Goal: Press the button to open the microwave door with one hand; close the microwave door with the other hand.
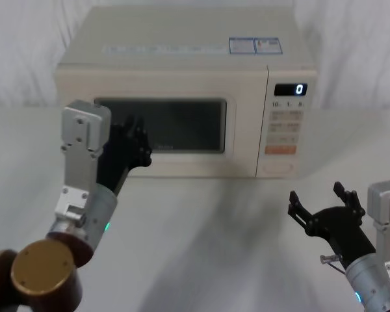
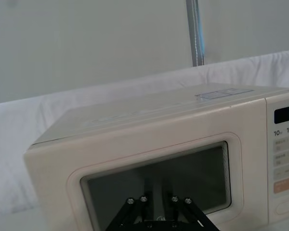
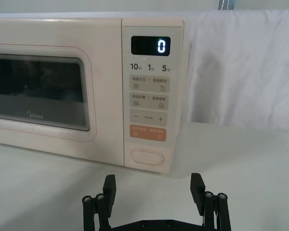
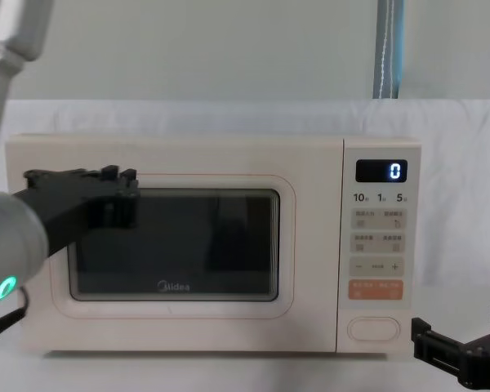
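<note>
The cream microwave [image 1: 182,65] stands at the back of the table, its display reading "0". The microwave door [image 1: 175,166] with its dark window is closed flush. On the key panel, below an orange key, sits the oval cream button [image 1: 277,168] [image 3: 146,157] [image 4: 373,328]. My left gripper [image 1: 138,133] [image 4: 122,196] is raised in front of the window's upper left part, fingers shut with nothing between them; contact with the door cannot be told. My right gripper [image 1: 316,190] [image 3: 153,180] hangs low, open and empty, short of the button and a little right of it.
The white cloth-covered table [image 1: 201,247] stretches in front of the microwave. White drapery hangs behind, and a blue-grey pole [image 4: 388,49] rises past the microwave's right rear.
</note>
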